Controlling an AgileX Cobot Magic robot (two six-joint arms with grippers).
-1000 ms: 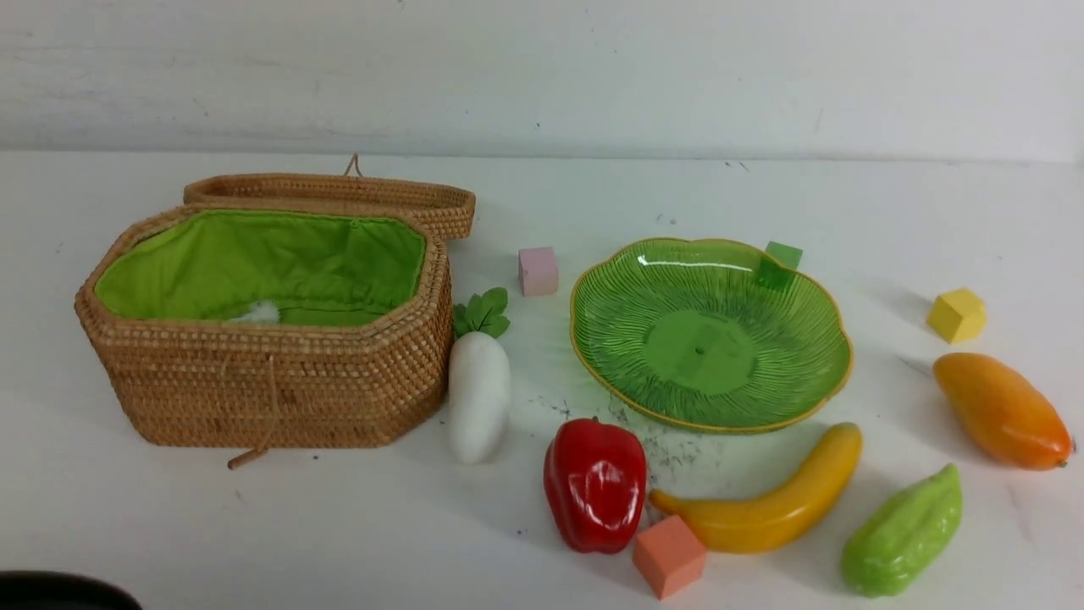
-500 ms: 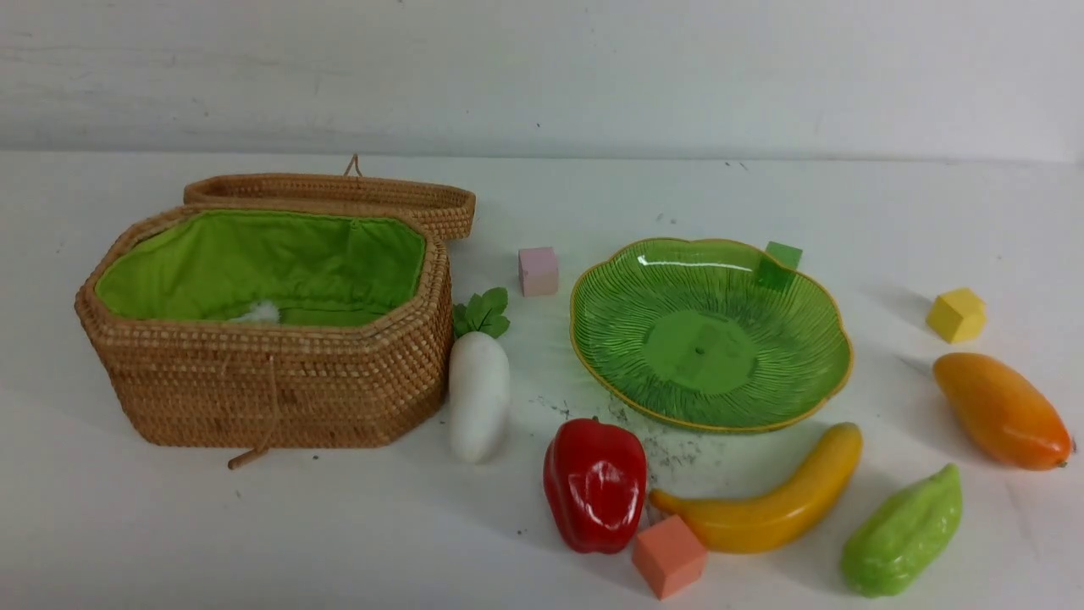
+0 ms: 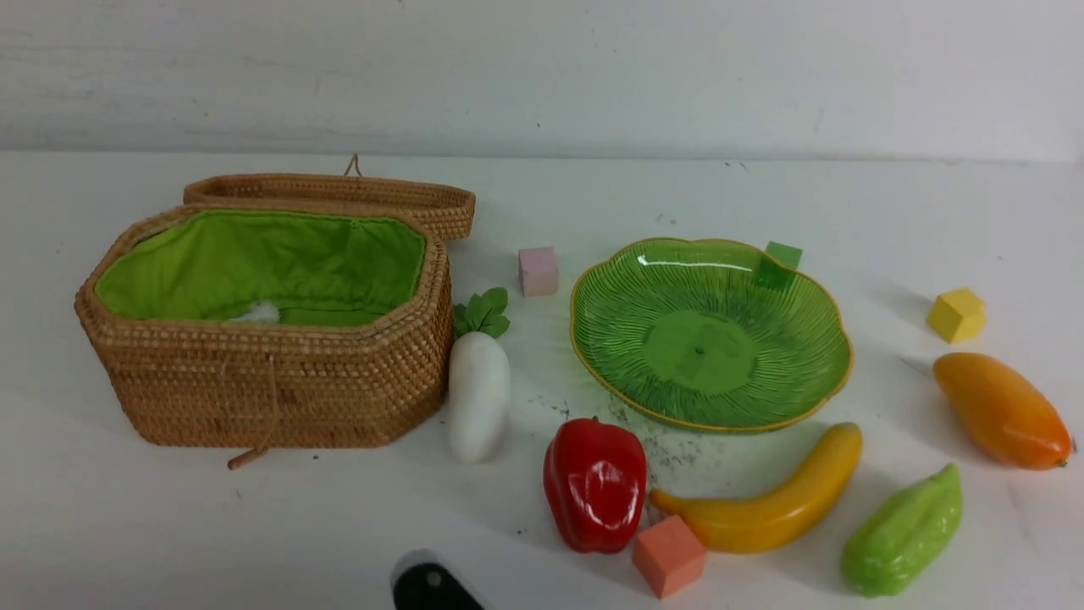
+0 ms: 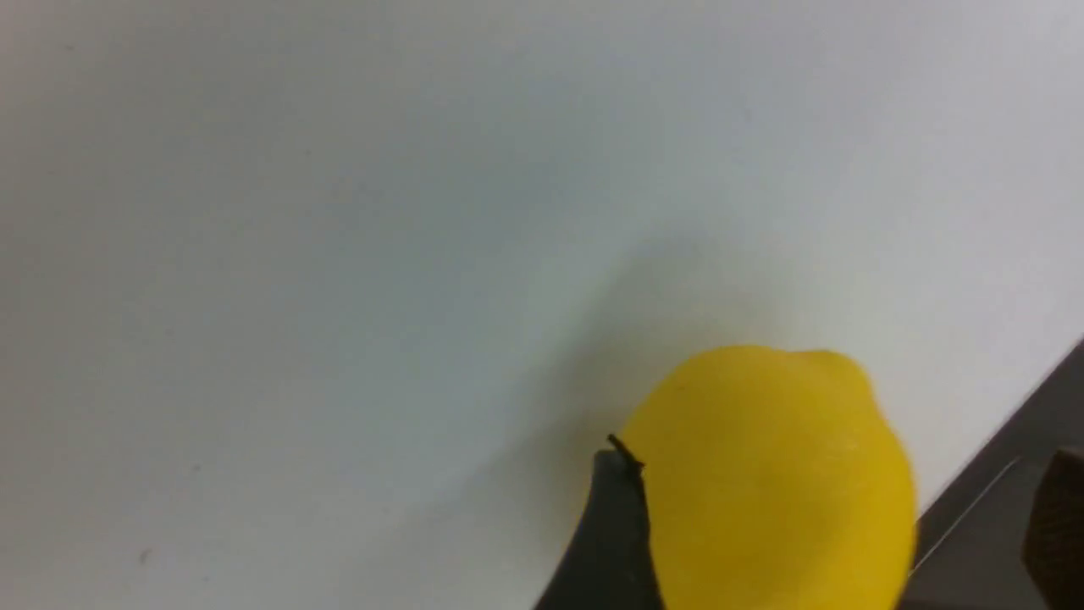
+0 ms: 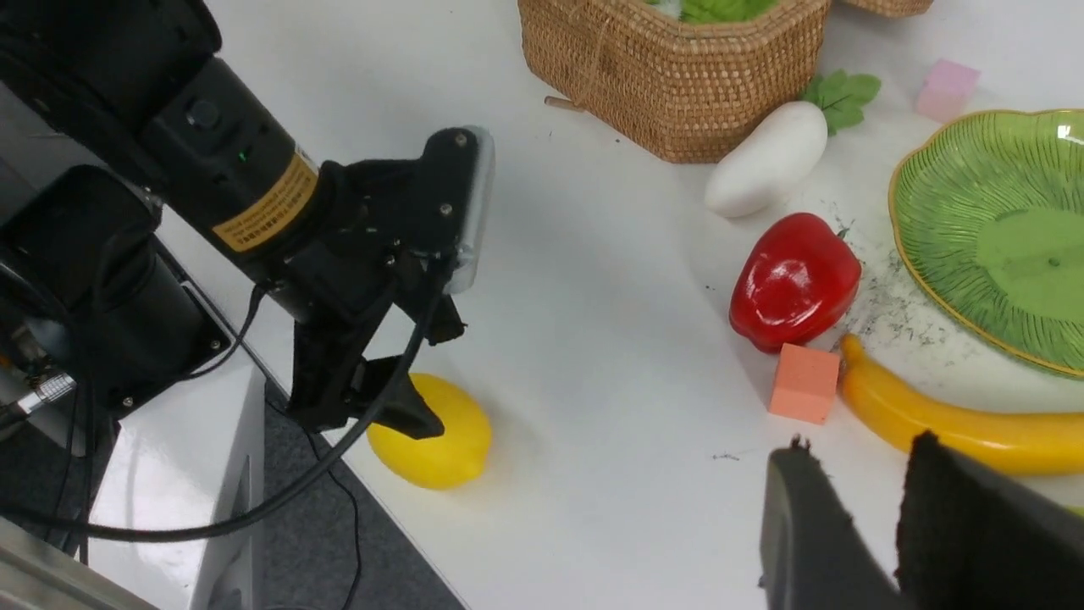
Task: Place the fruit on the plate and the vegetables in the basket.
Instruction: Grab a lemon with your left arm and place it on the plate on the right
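Note:
The yellow lemon (image 5: 436, 432) lies near the table's front edge. My left gripper (image 4: 838, 474) stands open just above it, with neither finger (image 4: 614, 525) touching the lemon (image 4: 771, 483) yet. The green plate (image 3: 813, 339) holds nothing. Beside the open wicker basket (image 3: 271, 390) lies the white radish (image 3: 478, 394). The red pepper (image 3: 595, 483), banana (image 3: 775, 500), green gourd (image 3: 902, 534) and mango (image 3: 999, 411) rest on the table around the plate. My right gripper (image 5: 860, 453) hovers slightly open above the table by the banana (image 5: 957, 424), with nothing in it.
Small cubes lie about: pink (image 3: 539, 270), green (image 3: 781, 258) behind the plate, yellow (image 3: 955, 315), orange (image 3: 669, 555) touching the banana. The basket lid (image 3: 339, 195) lies folded back behind it. Something white (image 3: 258, 313) shows inside the basket. The left arm's wrist (image 3: 432, 585) pokes up at the bottom.
A dark part of the left arm left the front view's bottom left corner; its wrist now shows at the bottom centre. None of the objects has moved.

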